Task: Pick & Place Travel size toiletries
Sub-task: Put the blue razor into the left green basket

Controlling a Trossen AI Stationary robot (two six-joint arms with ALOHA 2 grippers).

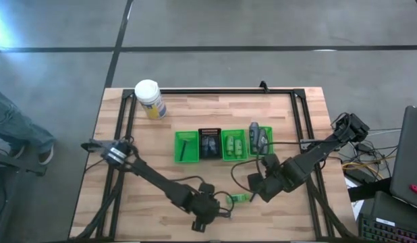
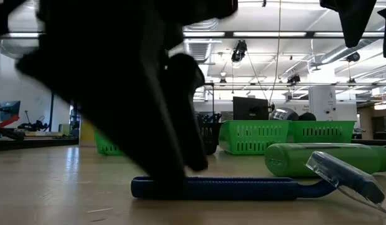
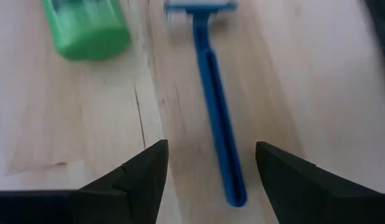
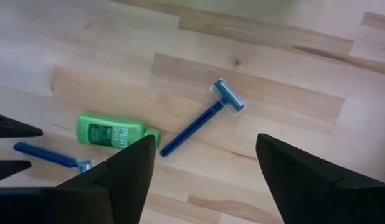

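Note:
A blue razor (image 3: 214, 106) lies flat on the wooden table, its head beside a green mini bottle (image 3: 86, 28) that lies on its side. My left gripper (image 3: 208, 146) is open and low over the table, a finger on each side of the razor's handle end, with a gap showing on both sides. In the low view the razor (image 2: 230, 187) and bottle (image 2: 324, 159) lie close to the camera. My right gripper (image 4: 205, 138) is open, well above the table, pointing down over a second blue razor (image 4: 202, 121) and the bottle (image 4: 111, 134).
Three green baskets and a black one at the table's middle hold razors, dark packets, green bottles and grey tubes. A white jar with a yellow label (image 1: 149, 99) stands at the far left. Black frame rails (image 1: 215, 91) run along the table's edges. Bare wood surrounds the loose items.

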